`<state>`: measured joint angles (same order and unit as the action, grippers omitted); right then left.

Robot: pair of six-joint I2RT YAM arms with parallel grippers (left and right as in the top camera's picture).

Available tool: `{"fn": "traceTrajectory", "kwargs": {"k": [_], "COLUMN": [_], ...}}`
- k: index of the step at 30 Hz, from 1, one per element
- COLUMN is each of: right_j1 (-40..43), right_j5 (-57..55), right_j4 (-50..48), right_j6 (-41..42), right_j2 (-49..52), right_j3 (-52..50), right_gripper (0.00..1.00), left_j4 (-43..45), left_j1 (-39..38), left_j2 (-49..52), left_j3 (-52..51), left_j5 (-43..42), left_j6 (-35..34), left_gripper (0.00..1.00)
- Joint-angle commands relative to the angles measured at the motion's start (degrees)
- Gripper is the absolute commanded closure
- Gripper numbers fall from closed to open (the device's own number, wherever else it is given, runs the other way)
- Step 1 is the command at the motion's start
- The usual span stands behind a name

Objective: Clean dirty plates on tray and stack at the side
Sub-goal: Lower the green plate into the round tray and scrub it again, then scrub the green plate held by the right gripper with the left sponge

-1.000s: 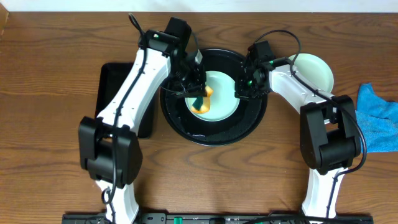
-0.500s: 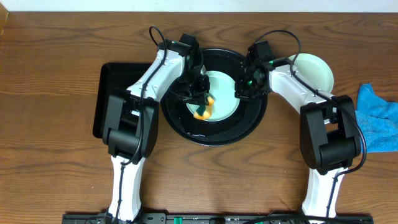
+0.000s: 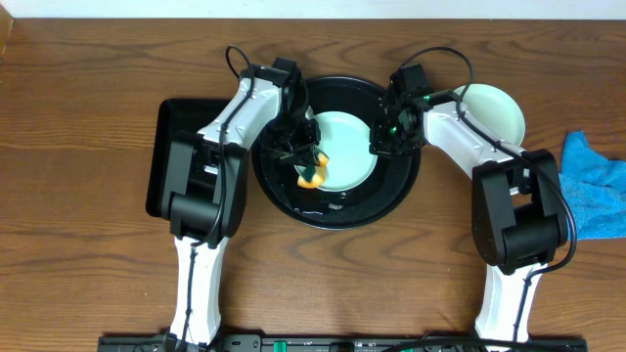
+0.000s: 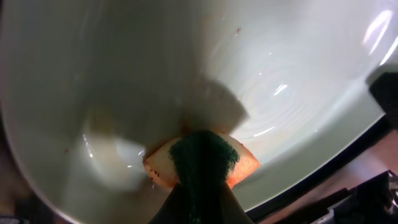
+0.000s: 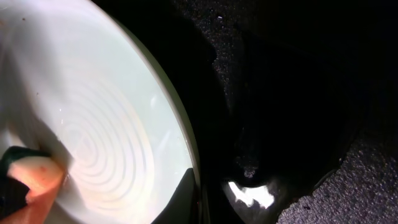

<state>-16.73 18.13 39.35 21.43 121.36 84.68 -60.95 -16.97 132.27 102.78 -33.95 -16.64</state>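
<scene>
Sponge [image 3: 311, 177], orange with a green side, is pressed on the pale mint plate [image 3: 347, 147], near the plate's lower left edge. The left claw [image 3: 304, 162] is closed tight on the sponge and pinches it by the green part. In the left wrist view the sponge [image 4: 202, 158] sits at the bottom middle, squashed against the shiny plate [image 4: 124, 62]. A few tiny brown specks show on the plate.

The plate lies in the big round tray [image 3: 391, 193], which is black with a raised rim. It is in the middle of the view from above. The round tray looks wet and shiny near its lower edge.

The right claw [image 3: 380, 143] is at the plate's right edge, closed on the rim. In the right wrist view the plate [image 5: 93, 124] fills the left side and the round tray [image 5: 298, 93] fills the right. The sponge [image 5: 34, 177] peeks in at the lower left.

A second plate [image 3: 494, 112], also pale mint, sits on the counter [image 3: 88, 78] at the upper right, near the round tray. A blue cloth [image 3: 595, 186] lies at the far right edge. A black flat tray [image 3: 168, 147] with corners lies at the left, partly under the left arm
</scene>
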Motion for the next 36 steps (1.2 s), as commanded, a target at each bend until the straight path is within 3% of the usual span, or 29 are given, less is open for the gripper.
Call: {"fn": "traceTrajectory", "kwargs": {"k": [1, 28, 36], "right_j1": [0.2, 0.2, 0.2], "right_j5": [-0.1, -0.1, -0.1], "right_j4": [0.1, 0.1, 0.0], "right_j6": [-0.7, -0.7, -0.7], "right_j2": [0.0, 0.0, 0.0], "right_j3": [-0.3, -0.3, -0.3], "right_gripper": [0.99, 0.99, 0.99], "left_j4": [1.9, 13.0, 13.9], "left_j1": [0.2, 2.9, 6.0], "left_j2": [1.6, 4.4, 4.3], "left_j3": [0.4, 0.8, 11.0], "left_j5": [0.3, 0.5, -6.0], "left_j6": [0.5, 0.0, -1.3], "left_gripper": [0.93, 0.93, 0.93]}}
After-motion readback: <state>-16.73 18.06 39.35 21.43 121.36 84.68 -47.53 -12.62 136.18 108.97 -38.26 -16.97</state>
